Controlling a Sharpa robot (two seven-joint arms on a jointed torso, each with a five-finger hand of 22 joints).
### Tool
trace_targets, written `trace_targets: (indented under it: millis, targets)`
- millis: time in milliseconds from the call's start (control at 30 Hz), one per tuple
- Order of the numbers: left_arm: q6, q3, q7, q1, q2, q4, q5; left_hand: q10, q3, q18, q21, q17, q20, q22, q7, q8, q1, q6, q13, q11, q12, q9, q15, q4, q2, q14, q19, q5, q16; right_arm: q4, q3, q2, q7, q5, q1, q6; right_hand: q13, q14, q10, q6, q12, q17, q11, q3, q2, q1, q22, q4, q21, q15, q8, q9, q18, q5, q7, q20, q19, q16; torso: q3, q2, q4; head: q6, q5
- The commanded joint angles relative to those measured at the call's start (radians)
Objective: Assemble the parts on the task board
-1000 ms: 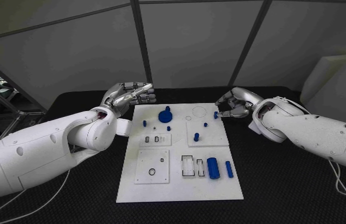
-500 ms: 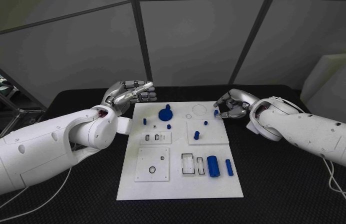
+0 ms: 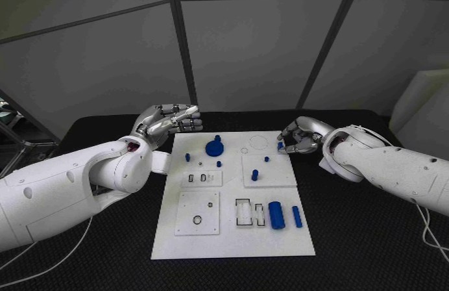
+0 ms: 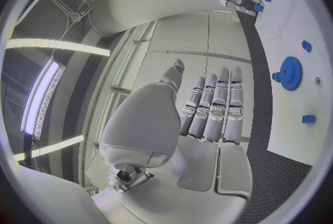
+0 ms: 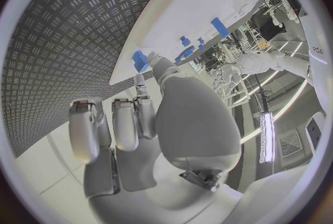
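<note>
Head view | right robot hand edged closer to blue peg

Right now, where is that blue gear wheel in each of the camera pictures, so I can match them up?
Head view: the blue gear sits on the far part of the task board, nearer the left hand.
Left wrist view: it lies flat on the board beyond that hand's fingers.
Right wrist view: a small blue disc, probably the gear, far across the board.
Shared landmark: the small blue peg by the right hand, also at and.
</note>
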Motion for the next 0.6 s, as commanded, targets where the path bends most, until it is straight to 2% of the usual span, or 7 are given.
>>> trace_targets:
  millis: [33, 133, 600]
  targets:
    - [0.008, 0.001, 0.004, 0.001, 0.001, 0.0, -0.004, 0.006, 0.0, -0.014, 0.001, 0.0, 0.001, -0.001, 0.011, -0.006, 0.004, 0.007, 0.0, -0.001, -0.002, -0.001, 0.004, -0.005, 0.002, -0.001, 0.006, -0.007, -0.003, -0.004, 0.0, 0.005, -0.014, -0.009, 0.002, 0.018, 0.115, 0.065, 0.018, 0.011, 0.004, 0.082, -0.001, 0.008, 0.013, 0.0, 0.256, 0.001, 0.008, -0.006, 0.004, 0.002, -0.013, 0.005, -0.001, -0.004, 0.103, 0.007, 0.0006, 0.0, -0.001, -0.001, 0.0]
    - [0.008, 0.001, 0.004, 0.001, 0.002, 0.0, -0.004, 0.007, 0.0, -0.014, 0.001, 0.0, 0.001, -0.001, 0.011, -0.006, 0.004, 0.007, 0.0, -0.001, -0.003, -0.001, 0.004, -0.007, 0.003, -0.001, 0.006, -0.007, -0.004, -0.008, 0.0, 0.009, -0.018, -0.008, 0.002, 0.021, 0.116, 0.065, 0.019, 0.013, 0.005, 0.082, -0.001, 0.009, 0.015, -0.001, 0.257, 0.001, 0.008, -0.006, 0.005, 0.002, -0.013, 0.005, -0.001, -0.004, 0.103, 0.007, -0.0002, 0.0, -0.0004, -0.001, -0.001]
    - [0.008, 0.001, 0.004, 0.001, 0.001, 0.0, -0.004, 0.007, 0.0, -0.014, 0.001, 0.0, 0.001, -0.002, 0.011, -0.006, 0.005, 0.007, 0.0, -0.001, -0.003, -0.001, 0.004, -0.007, 0.003, -0.001, 0.006, -0.007, -0.004, -0.021, 0.0, 0.021, -0.035, -0.009, 0.001, 0.036, 0.122, 0.068, 0.023, 0.034, 0.011, 0.091, -0.004, 0.017, 0.026, -0.011, 0.263, 0.0, 0.012, -0.008, 0.008, 0.004, -0.015, 0.005, -0.004, -0.005, 0.108, 0.012, 0.0004, 0.0, -0.001, -0.003, 0.0]
